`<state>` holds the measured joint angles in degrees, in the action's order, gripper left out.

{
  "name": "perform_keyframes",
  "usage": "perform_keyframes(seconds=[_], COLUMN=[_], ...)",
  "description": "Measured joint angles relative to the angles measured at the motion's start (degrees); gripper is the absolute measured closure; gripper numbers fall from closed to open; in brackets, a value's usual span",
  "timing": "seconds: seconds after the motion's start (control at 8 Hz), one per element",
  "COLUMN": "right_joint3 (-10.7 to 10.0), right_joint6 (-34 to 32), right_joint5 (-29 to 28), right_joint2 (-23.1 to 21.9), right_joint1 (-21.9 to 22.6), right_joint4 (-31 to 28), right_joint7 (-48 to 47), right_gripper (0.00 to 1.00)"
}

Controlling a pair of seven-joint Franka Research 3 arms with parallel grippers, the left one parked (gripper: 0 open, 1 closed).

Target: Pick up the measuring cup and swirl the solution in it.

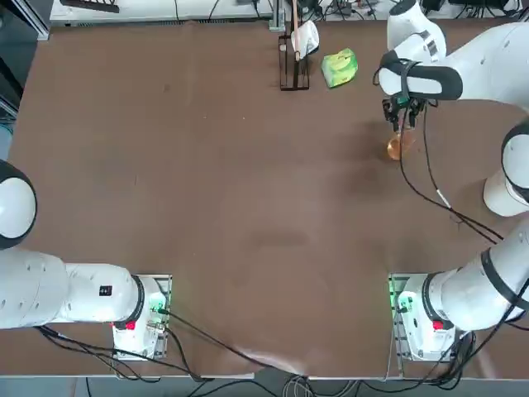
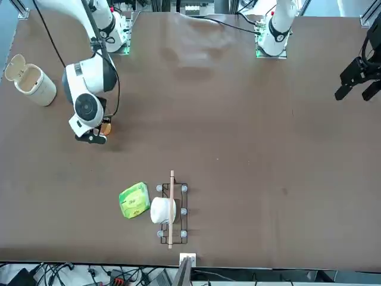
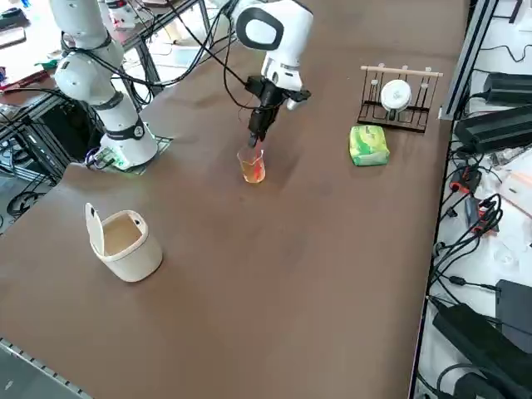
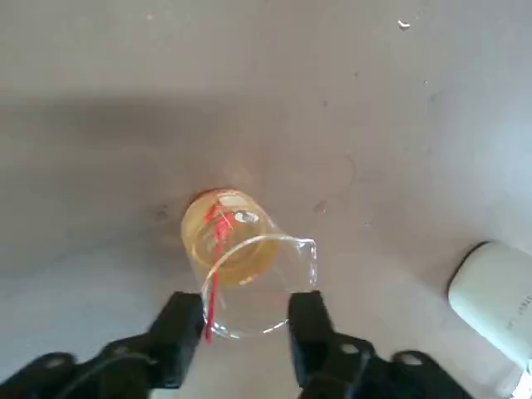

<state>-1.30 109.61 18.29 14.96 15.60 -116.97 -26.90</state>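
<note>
The right gripper's fingers stand well parted and empty at the measuring cup's rim, probably to straddle it, while the cup rests on the counter's far right, steadying its orange solution.

On the brown counter, toward the right-hand side, a white bin with its lid swung open. Farther out, near the far edge, a crumpled green-and-yellow packet, just right of a black wire rack with a pale wooden rod along its top. At the rack, a white cup. Beyond the counter, tangled black cables and black boxes on a white surface.
</note>
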Motion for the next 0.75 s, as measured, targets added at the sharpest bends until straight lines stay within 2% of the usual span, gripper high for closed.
perform_keyframes(seconds=[0.12, 0.25, 0.75], right_joint3=[0.0, 0.1, 0.2], right_joint6=[-1.2, -2.9, -5.5], right_joint5=[0.0, 0.0, -0.1], right_joint2=[-0.1, -0.2, -0.4], right_joint1=[0.4, 1.0, 2.4], right_joint4=[1.0, 2.1, 4.9], right_joint7=[0.0, 0.0, 0.1], right_gripper=[0.09, 0.00, 0.00])
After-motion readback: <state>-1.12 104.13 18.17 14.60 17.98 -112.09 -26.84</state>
